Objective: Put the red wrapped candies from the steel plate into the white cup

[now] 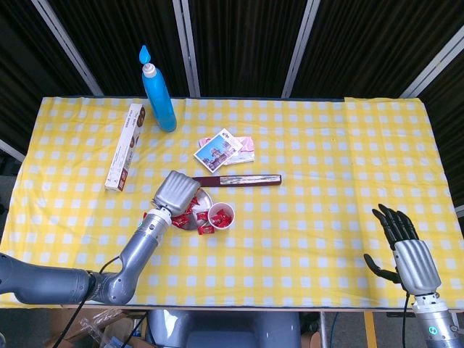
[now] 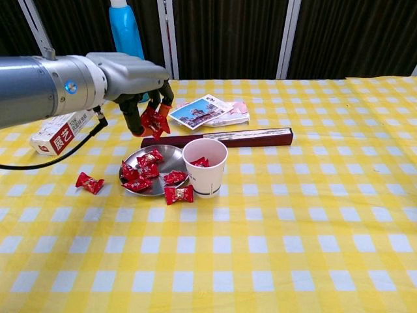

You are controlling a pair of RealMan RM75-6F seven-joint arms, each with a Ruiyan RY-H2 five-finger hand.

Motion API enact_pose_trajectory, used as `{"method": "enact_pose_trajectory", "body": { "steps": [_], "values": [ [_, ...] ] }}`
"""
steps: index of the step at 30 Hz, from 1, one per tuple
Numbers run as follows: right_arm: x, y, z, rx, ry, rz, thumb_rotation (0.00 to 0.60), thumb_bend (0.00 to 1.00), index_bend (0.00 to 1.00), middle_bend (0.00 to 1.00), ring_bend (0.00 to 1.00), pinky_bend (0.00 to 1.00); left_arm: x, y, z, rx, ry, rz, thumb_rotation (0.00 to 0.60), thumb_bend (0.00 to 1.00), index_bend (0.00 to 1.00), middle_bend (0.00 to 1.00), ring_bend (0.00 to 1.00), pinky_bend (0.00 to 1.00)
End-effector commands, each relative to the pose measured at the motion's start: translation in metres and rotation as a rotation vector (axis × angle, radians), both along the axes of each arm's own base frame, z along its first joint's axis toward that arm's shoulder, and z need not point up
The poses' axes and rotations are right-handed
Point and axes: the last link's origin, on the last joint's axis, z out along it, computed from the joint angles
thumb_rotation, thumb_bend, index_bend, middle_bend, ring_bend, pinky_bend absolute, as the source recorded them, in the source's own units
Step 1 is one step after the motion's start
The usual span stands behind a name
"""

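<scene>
While the left hand hangs above the steel plate with a red candy pinched in its fingertips, the job looks roughly midway. At least one candy already lies inside the white cup. Several more sit on the plate, one lies on the cloth just in front of the cup, and another lies off to the plate's left, so those two may need collecting as well.

The wrappers are crinkly, glossy foil twisted at both ends, light and likely slippery to pinch. The plate is shallow, round and shiny. The cup is a small, tapered paper one, easy to knock over. A soft yellow checked cloth covers the bench.

The right hand hovers near the bench's front edge, well apart from everything, fingers spread and holding nothing.
</scene>
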Motion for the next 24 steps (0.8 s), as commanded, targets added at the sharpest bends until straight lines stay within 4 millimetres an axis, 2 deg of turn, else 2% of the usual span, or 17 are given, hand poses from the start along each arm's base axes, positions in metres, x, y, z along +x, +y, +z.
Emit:
{"method": "enact_pose_trajectory", "body": {
  "steps": [1,9,16,24],
  "values": [
    [0.0,0.0,0.0,-0.002,-0.001,0.0,0.6,0.39,0.0,0.0,0.0,0.0,0.01,0.0,0.002,0.002,-0.006,-0.022,0.6,0.41,0.55,0.62,0.89,0.98],
    [0.0,-0.001,0.001,-0.002,-0.008,-0.001,0.6,0.39,0.0,0.0,0.0,0.0,0.031,-0.003,-0.015,-0.032,-0.018,-0.045,0.6,0.41,0.55,0.62,0.89,0.98],
    [0.0,-0.001,0.002,-0.003,-0.015,-0.001,0.6,0.39,0.0,0.0,0.0,0.0,0.042,-0.011,-0.035,-0.07,-0.004,-0.067,0.6,0.41,0.55,0.61,0.89,0.98],
    [0.001,-0.001,0.002,-0.002,-0.015,0.002,0.6,0.39,0.0,0.0,0.0,0.0,0.048,-0.018,-0.047,-0.098,0.006,-0.083,0.6,0.4,0.55,0.61,0.89,0.98]
  ]
}}
